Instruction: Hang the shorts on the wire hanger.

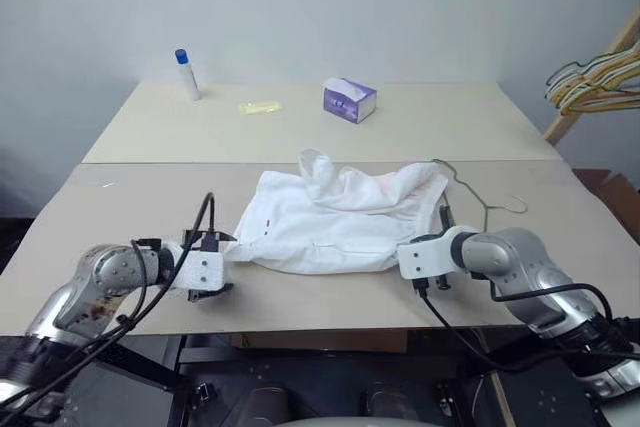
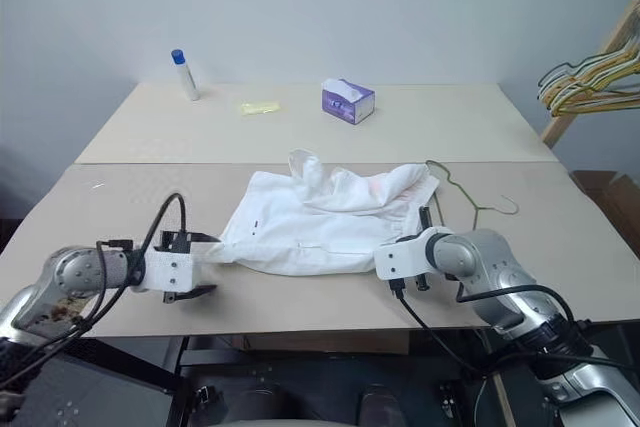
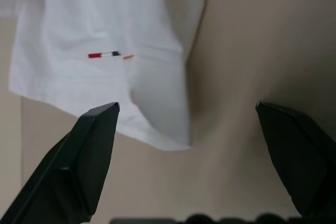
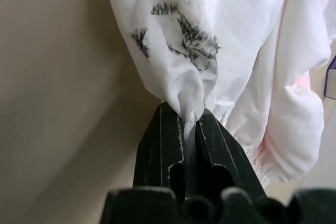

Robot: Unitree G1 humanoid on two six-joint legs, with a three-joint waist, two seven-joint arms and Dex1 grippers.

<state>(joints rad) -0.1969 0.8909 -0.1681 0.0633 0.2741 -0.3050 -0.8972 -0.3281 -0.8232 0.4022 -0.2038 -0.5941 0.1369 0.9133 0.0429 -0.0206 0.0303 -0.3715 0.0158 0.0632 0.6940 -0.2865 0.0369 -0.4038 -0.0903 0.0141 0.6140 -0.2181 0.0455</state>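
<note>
Shorts [image 1: 335,217], one pair, lie crumpled mid-table [image 1: 300,137], beside the single wire hanger [image 1: 478,193], whose hook shows. Right gripper [image 4: 190,124] fingers pinch a fold of cloth; left gripper [image 3: 189,129] fingers are spread beside a hem.
</note>
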